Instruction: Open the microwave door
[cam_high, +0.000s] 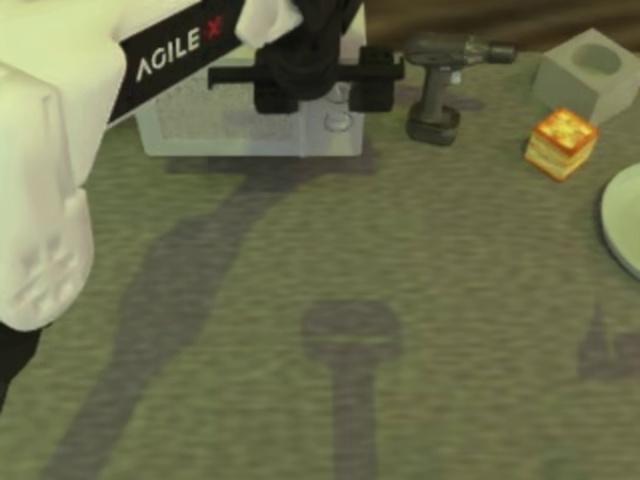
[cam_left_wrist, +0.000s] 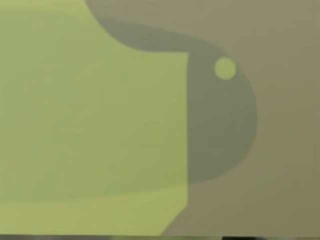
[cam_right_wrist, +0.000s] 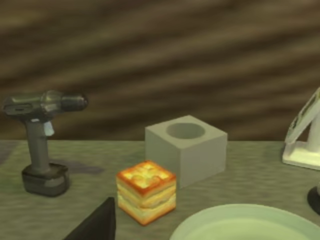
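The cream-white microwave (cam_high: 352, 138) stands at the table's back, left of centre, facing the front. Its door (cam_high: 215, 122), with the grey mesh window, lies flat against the oven. The handle is hidden under my arm. My left gripper (cam_high: 322, 92) hangs just above the oven's front top edge, over the knob panel, open with its black fingers (cam_high: 375, 85) spread wide. The left wrist view is filled by a pale yellow-green surface (cam_left_wrist: 90, 125) very close up. My right gripper (cam_right_wrist: 97, 225) is outside the top view and shows only as a dark tip.
A grey power drill (cam_high: 440, 85) stands just right of the microwave. Further right are a grey cube with a round hole (cam_high: 585, 75), an orange layered block (cam_high: 562, 143) and a pale plate (cam_high: 625, 225) at the right edge. A white stand (cam_right_wrist: 302, 142) is beyond the plate.
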